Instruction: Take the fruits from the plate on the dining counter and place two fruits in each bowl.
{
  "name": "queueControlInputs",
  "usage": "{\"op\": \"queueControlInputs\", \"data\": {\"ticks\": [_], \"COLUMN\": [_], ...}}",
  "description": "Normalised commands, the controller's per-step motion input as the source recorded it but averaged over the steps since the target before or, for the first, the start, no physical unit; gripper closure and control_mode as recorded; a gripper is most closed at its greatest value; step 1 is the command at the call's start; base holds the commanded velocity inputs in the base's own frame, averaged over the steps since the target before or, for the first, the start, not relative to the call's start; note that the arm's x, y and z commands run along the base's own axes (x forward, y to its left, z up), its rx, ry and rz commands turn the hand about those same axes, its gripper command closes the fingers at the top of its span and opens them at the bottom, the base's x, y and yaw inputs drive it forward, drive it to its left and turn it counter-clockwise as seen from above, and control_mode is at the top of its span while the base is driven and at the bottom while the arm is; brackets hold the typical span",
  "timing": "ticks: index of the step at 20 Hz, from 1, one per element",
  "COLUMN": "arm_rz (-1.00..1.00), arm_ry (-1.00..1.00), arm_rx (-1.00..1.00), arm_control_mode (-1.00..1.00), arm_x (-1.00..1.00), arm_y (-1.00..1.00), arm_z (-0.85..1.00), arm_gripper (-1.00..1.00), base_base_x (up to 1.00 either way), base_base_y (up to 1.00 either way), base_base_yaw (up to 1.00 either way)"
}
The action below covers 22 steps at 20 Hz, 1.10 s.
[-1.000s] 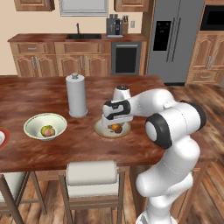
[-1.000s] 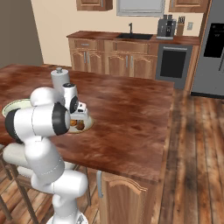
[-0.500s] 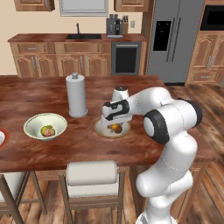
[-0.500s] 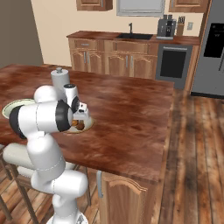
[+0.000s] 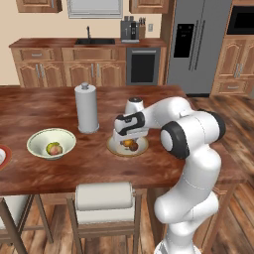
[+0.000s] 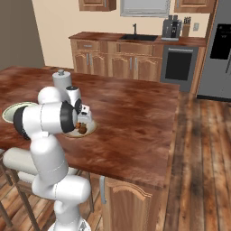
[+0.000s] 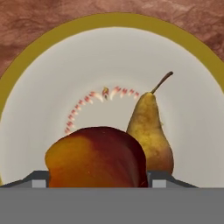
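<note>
We're low over the tan-rimmed plate (image 5: pixel 127 147) on the dining counter (image 5: pixel 44 110), gripper (image 7: pixel 97 177) clamped on an orange-red fruit (image 7: pixel 96 156). A pear (image 7: pixel 148 133) lies just beside it, stem pointing away from us. Paper towel roll (image 5: pixel 87 108) stands nearby; the cream bowl (image 5: pixel 51 143) holds two fruits

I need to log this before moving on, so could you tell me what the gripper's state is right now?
Gripper: closed on the orange-red fruit, over the tan-rimmed plate that holds a pear.
</note>
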Motion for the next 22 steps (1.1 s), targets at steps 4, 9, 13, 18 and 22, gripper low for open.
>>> {"op": "queueControlInputs", "data": {"ticks": [4, 9, 13, 18, 22], "arm_rz": [0.0, 0.0, 0.0, 0.0, 0.0], "arm_ry": [0.0, 0.0, 0.0, 0.0, 0.01], "arm_rx": [0.0, 0.0, 0.0, 0.0, 0.0], "arm_control_mode": [-1.0, -1.0, -1.0, -1.0, -1.0], "arm_x": [0.0, 0.0, 0.0, 0.0, 0.0], "arm_y": [0.0, 0.0, 0.0, 0.0, 0.0], "arm_z": [0.0, 0.0, 0.0, 0.02, 0.12], "arm_gripper": [1.0, -1.0, -1.0, -1.0, -1.0], "base_base_x": [0.0, 0.0, 0.0, 0.0, 0.0], "base_base_y": [0.0, 0.0, 0.0, 0.0, 0.0], "base_base_yaw": [0.0, 0.0, 0.0, 0.0, 0.0]}}
